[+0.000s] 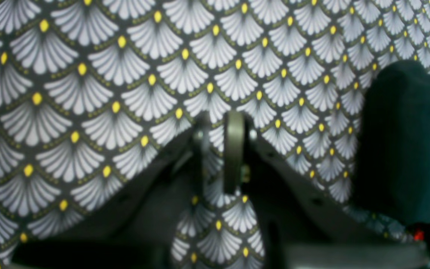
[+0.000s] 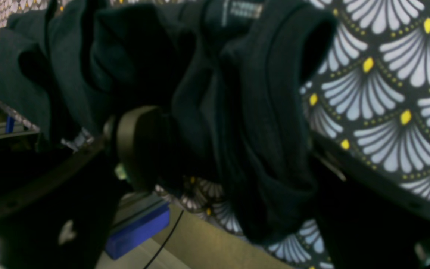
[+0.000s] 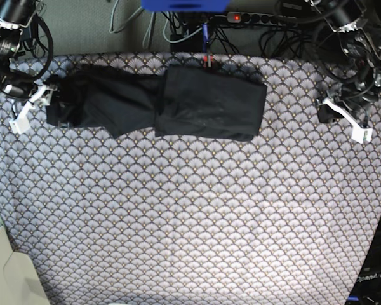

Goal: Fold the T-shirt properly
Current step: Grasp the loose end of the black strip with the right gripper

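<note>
Cloth fills the far strip of my base view: the shirt point(image 3: 178, 101) lies along the upper part of the frame on the tablecloth point(image 3: 190, 216), running from upper left to just right of centre, with a squarer folded block on its right half and a narrower, crumpled run on its left. At the upper left edge my right gripper point(image 3: 41, 101) sits at the shirt's left end, its white fingers point(image 3: 22, 117) spread wide. On the right wrist view the jaws stand as far apart as I see them go, with a thick rumpled bunch of shirt point(image 2: 237, 123) lying between them; one pad point(image 2: 136, 145) shows at left, close against the fabric, but I cannot tell whether the cloth is actually pinched. A blue block point(image 2: 140, 231) and a thin cable show below the table edge there. Far over at the upper right of the base view, my left gripper point(image 3: 343, 117) hangs well apart from the shirt, over bare tablecloth. Its wrist view shows the two fingers point(image 1: 233, 149) drawn nearly together with a narrow gap and nothing between them, and a dark corner of shirt point(image 1: 405, 142) at the right edge.
</note>
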{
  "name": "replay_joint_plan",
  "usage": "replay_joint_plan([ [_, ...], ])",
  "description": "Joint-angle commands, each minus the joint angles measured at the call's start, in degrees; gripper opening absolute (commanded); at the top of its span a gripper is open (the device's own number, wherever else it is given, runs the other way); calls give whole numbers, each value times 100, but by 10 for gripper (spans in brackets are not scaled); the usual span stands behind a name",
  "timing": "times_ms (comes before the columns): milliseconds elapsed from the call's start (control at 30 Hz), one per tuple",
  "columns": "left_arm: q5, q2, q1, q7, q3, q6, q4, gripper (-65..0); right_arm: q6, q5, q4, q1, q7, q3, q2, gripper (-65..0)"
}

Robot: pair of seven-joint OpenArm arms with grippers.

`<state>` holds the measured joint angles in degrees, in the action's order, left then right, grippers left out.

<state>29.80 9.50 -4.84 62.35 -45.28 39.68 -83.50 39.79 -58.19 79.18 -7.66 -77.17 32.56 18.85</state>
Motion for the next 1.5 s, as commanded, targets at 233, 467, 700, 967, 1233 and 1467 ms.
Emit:
replay_joint_plan([
  [233, 66, 74, 154, -103, -22, 32, -76, -583, 21, -198, 104, -47, 11, -130, -210, -239],
  [467, 66, 74, 154, -103, -22, 32, -76, -583, 21, -198, 104, -47, 29, -420, -228, -343],
  [700, 66, 74, 163, -103, -22, 32, -76, -583, 21, -198, 96, 14, 29, -491, -210, -650],
  [967, 92, 74, 163, -103, -4, 32, -76, -583, 21, -207, 878, 120, -59, -473, 18, -650],
  [1233, 110, 74, 154, -94, 13, 32, -76, -583, 21, -198, 2715, 129, -283, -482, -474, -650],
  [1467, 119, 74, 119, -68, -4, 32, -76, -583, 21, -198, 2953, 6, -283, -1036, -782, -650],
])
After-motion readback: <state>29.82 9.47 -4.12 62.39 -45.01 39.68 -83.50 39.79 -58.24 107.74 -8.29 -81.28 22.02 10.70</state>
